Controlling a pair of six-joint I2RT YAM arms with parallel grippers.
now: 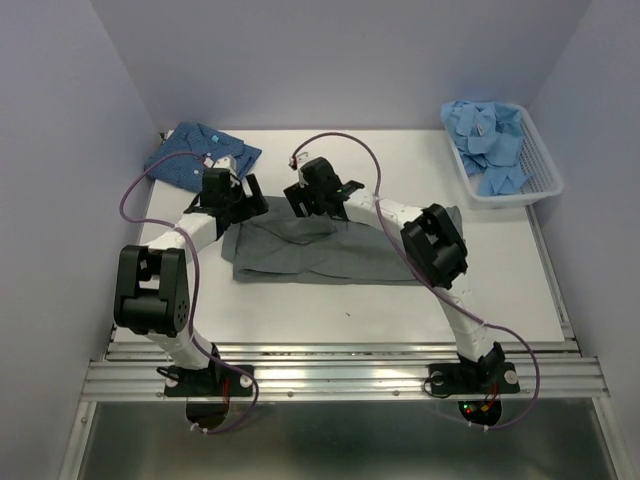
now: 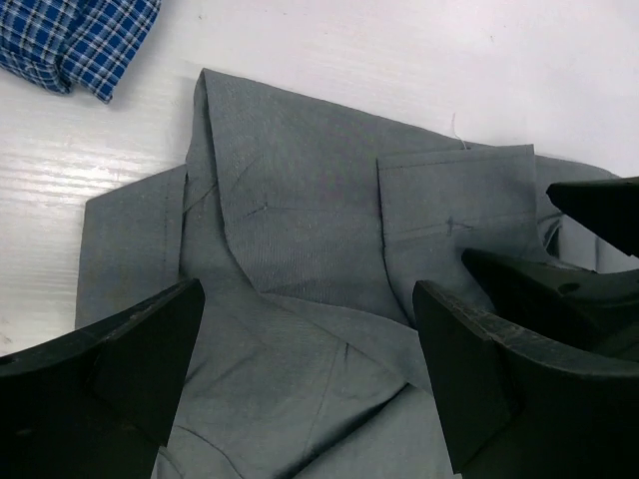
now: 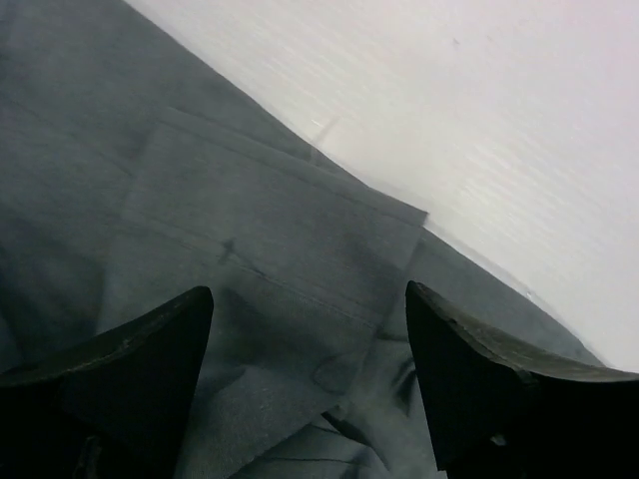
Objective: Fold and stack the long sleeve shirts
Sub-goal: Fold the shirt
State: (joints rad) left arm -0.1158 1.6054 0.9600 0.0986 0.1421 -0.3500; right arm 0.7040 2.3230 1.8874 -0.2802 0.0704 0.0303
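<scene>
Centrally in the top view, the dark grey shirt (image 1: pixel 330 255) lies partly folded on the white table (image 1: pixel 400 320). Over its upper edge, the left gripper (image 2: pixel 308 299) and right gripper (image 3: pixel 308 294) each hold their fingers spread apart, gripping nothing. The blue patterned shirt (image 1: pixel 195 155) lies folded at upper left; the light blue shirts (image 1: pixel 490 140) fill the basket (image 1: pixel 545 180) at upper right.

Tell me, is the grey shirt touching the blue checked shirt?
Apart. The left wrist view shows bare white table between the grey shirt and the blue checked shirt.
</scene>
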